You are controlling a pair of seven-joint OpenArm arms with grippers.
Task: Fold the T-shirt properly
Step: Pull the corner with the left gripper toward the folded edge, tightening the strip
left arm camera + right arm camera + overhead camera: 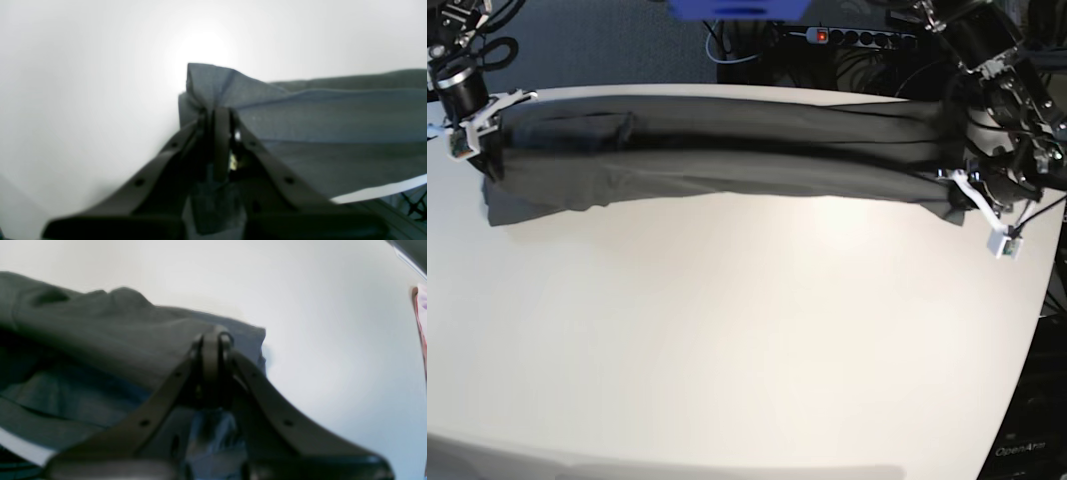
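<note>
The dark grey T-shirt [727,150] hangs stretched in a long band across the far part of the white table [747,330], held up at both ends. My left gripper [952,195], on the right of the base view, is shut on the shirt's right end. In the left wrist view, the left gripper [217,110] pinches a bunched corner of the T-shirt [333,113]. My right gripper [487,160], at the far left, is shut on the other end. In the right wrist view, the right gripper [213,336] clamps the T-shirt [100,326] near its edge.
Behind the table lie a power strip [867,37], cables and a blue object [737,8]. The table's right edge curves in close to the left arm. A pinkish thing [421,313] shows at the edge of the right wrist view.
</note>
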